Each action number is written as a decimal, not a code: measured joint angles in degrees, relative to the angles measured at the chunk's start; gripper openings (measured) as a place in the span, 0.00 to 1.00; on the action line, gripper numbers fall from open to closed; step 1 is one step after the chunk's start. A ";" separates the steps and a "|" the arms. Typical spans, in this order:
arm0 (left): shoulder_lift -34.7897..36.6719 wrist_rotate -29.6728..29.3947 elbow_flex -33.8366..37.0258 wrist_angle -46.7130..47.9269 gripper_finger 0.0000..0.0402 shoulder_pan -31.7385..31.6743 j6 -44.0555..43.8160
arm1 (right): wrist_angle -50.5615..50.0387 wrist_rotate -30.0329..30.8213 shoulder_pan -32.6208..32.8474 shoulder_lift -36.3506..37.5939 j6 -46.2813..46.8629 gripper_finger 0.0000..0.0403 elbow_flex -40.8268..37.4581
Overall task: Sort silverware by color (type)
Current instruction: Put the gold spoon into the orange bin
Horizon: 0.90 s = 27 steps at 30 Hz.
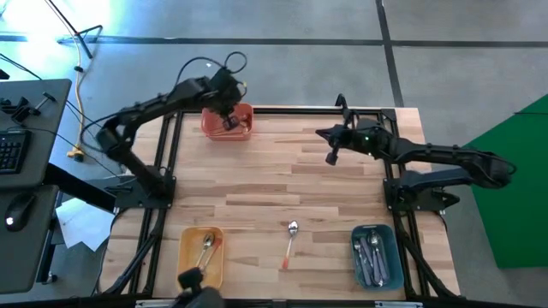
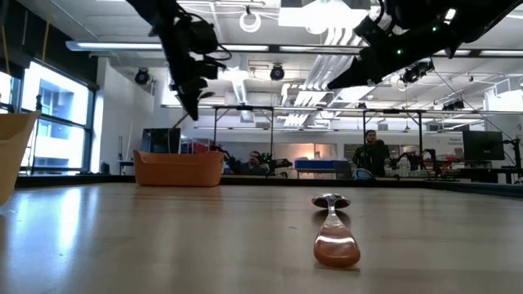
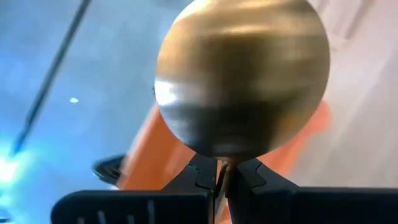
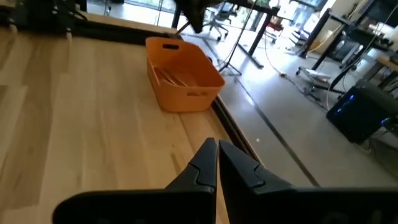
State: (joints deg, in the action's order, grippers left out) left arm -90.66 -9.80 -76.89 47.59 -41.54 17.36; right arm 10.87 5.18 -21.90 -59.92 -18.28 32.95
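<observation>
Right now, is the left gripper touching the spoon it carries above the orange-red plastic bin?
Touching. The left wrist view shows the left gripper closed on the spoon just below its rounded bowl, with no gap.

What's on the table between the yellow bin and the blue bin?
In the high view, one spoon with an orange handle lies on the bare wood between the yellow bin and the blue bin.

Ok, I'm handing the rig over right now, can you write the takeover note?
Left claw: shut on a spoon, held above the red bin at the far edge.
Right claw: shut, empty, hovering over the table's far right.
Done: spoons already lie in the red bin, the yellow bin and the teal bin.
Left: drop the held spoon, then sort the orange-handled spoon lying on the table.
</observation>
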 joint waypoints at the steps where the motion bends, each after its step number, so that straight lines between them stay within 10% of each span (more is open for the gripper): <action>1: -1.66 -1.04 -1.88 0.40 0.00 -0.08 1.05 | 0.04 -0.53 -0.67 -0.50 0.00 0.00 0.00; 9: -11.47 -4.65 -9.62 2.22 0.00 -0.75 5.92 | -0.39 -2.94 -3.95 -3.21 0.22 0.00 -0.02; 27: -14.34 6.63 -4.89 8.98 0.00 -4.68 9.17 | 0.58 -5.05 -4.38 -3.52 0.28 0.00 -0.02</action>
State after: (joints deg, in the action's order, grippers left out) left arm -105.01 -3.17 -81.78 56.57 -46.22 26.52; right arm 11.44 0.14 -26.28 -63.44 -18.00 32.93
